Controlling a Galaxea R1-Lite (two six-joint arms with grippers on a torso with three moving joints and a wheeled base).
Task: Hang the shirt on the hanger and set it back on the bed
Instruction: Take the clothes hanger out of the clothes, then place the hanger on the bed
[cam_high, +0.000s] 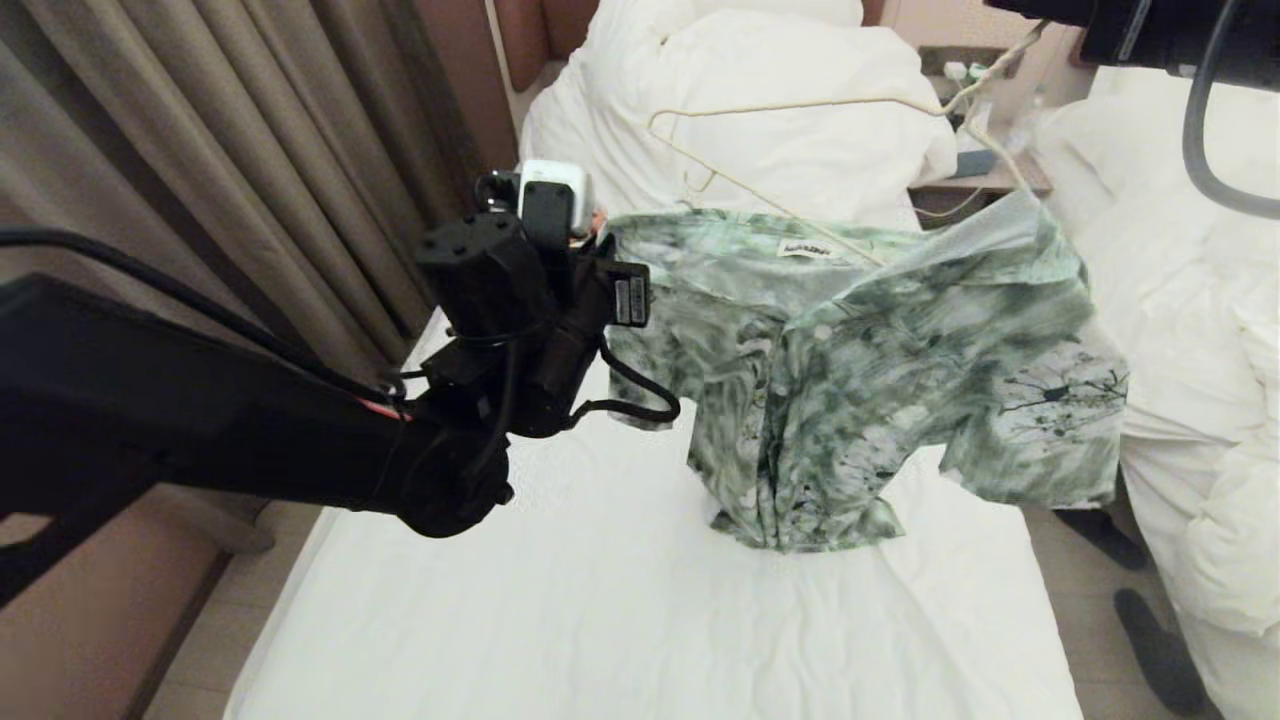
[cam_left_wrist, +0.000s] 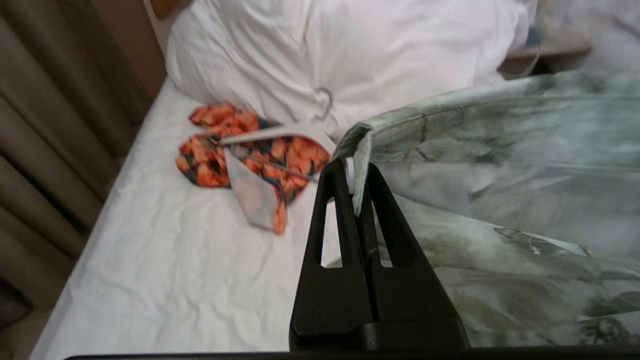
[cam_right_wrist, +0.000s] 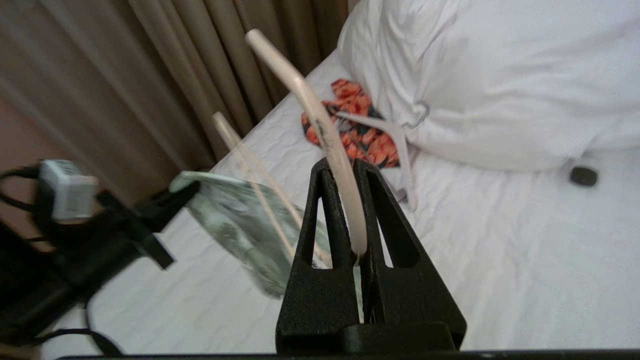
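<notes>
1. The left gripper (cam_left_wrist: 352, 175) has its jaws clenched on the shirt (cam_high: 860, 380) at the folded edge of one shoulder, holding it up over the bed (cam_high: 600, 600).
2. The right gripper (cam_right_wrist: 347, 170) grasps the hanger (cam_high: 800, 105); the hanger's far arm runs into the collar.
3. The shirt's hem touches the sheet below the jaws; bare sheet lies all round.
4. Beyond both jaws, near the pillows (cam_right_wrist: 500, 75), lies an orange floral garment (cam_left_wrist: 240, 145) with a white hanger (cam_right_wrist: 385, 130).

Right claw (cam_right_wrist: 345, 167) cut off at head view's top edge; hanger (cam_high: 800, 105) far shoulder hidden inside shirt (cam_high: 850, 370); orange garment (cam_left_wrist: 240, 150) blurred; small dark object (cam_right_wrist: 583, 176) unidentifiable.
</notes>
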